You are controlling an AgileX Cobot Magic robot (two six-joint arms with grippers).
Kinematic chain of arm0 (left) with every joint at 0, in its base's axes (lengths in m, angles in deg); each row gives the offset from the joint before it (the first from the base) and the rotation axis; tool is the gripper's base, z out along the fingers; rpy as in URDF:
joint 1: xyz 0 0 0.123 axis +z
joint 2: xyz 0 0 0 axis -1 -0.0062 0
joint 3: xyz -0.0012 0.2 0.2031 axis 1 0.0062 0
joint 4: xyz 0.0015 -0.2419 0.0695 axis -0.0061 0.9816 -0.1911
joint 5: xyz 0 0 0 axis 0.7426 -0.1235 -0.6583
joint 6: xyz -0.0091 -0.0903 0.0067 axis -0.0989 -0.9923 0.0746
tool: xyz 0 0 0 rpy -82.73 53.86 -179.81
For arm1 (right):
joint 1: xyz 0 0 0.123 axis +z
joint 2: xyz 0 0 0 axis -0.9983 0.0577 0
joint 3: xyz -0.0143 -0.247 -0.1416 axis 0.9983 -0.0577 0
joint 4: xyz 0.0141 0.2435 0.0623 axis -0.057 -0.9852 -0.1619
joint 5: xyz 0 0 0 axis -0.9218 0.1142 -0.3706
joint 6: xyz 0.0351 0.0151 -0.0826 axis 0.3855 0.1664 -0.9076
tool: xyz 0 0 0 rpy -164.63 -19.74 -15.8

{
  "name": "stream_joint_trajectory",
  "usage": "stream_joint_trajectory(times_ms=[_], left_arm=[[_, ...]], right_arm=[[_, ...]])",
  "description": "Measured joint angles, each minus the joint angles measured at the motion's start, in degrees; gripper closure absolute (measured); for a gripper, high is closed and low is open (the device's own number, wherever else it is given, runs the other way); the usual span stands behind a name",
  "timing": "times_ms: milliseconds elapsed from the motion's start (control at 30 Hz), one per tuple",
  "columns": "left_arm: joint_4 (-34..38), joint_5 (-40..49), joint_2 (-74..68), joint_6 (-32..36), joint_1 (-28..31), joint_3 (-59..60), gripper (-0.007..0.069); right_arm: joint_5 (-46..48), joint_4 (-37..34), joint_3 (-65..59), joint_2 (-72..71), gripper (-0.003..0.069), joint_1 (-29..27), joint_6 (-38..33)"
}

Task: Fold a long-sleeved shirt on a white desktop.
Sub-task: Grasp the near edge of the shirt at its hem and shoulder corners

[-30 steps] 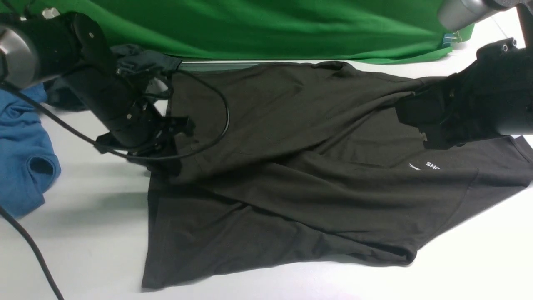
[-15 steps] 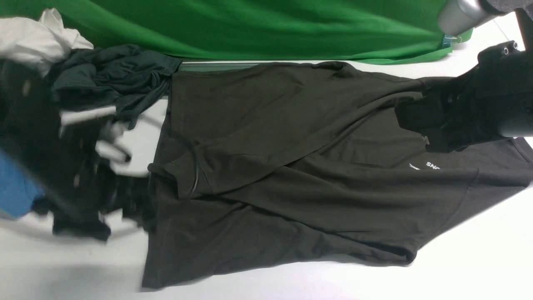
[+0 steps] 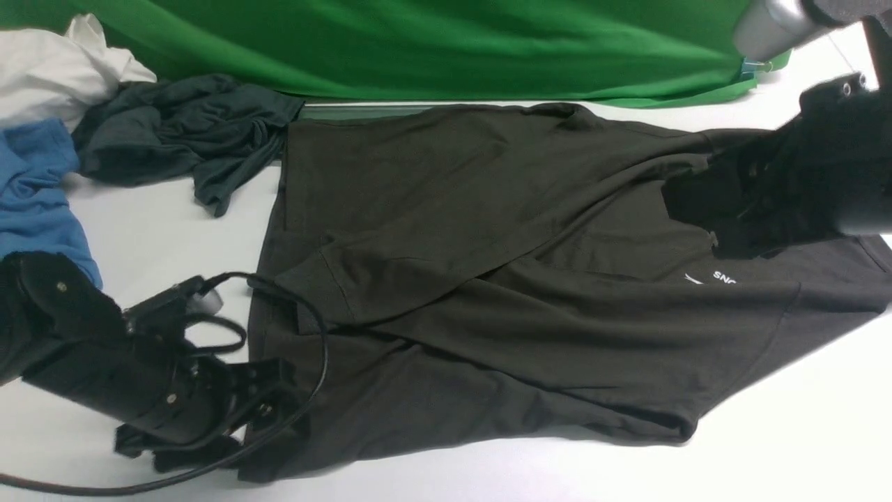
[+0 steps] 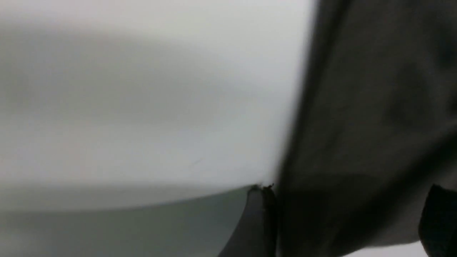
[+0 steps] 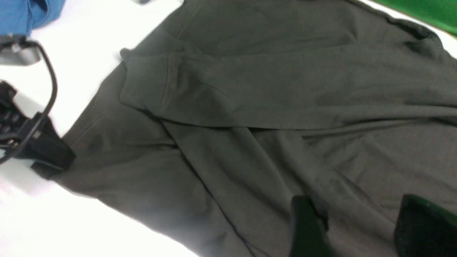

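Left gripper (image 3: 275, 401), jaws spread at shirt (image 3: 488, 279) hem; right gripper (image 5: 357, 228) likewise spread. Shallow closure could miss the cloth.

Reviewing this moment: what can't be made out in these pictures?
- Neck of the long-sleeved shirt: front view, hidden behind the right arm.
- Chest lettering: front view, only a few letters show.
- Whether the left tool touches the hem: left wrist view blurred; front view black on dark.
- Right tool: front view, a blurred dark mass.
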Motion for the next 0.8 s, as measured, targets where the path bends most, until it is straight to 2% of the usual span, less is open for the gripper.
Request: stream_joint_trajectory(times_ms=[67,167,267,367,400,433,467,633,800], left_arm=[[5.8,0.2,-2.0,6.2,0.0,-0.4,0.006],[9.6,1.0,-3.7,10.2,0.1,-0.7,0.0118],[10.7,1.5,-4.8,12.7,0.2,-0.8,0.0271],[10.4,1.9,-5.0,13.1,0.2,-0.7,0.0461],[10.4,2.0,-5.0,13.1,0.2,-0.7,0.0461],[10.1,2.2,-4.8,13.2,0.2,-0.5,0.0545],[9.7,2.4,-4.3,13.2,0.2,-0.2,0.0578],[3.7,3.7,-0.7,10.5,0.2,0.4,0.0595],[-7.4,4.0,6.4,0.6,0.2,0.4,0.0595]], right_arm=[[1.0,1.5,-2.5,0.0,0.0333,0.0,0.1],[1.4,2.8,-5.9,-0.1,0.0333,0.0,-0.1],[2.0,3.6,-12.3,0.0,0.0333,0.0,-5.6],[2.2,3.7,-17.1,0.1,0.0333,0.0,-13.3],[2.2,3.7,-17.3,0.1,0.0333,0.0,-13.6],[2.2,3.8,-18.6,0.6,0.0333,0.0,-16.4],[2.1,4.1,-19.3,1.1,0.0333,0.0,-18.1],[2.0,4.6,-20.4,3.6,0.0326,0.0,-28.8],[0.7,5.7,-20.6,6.5,0.0255,0.0,-41.6]])
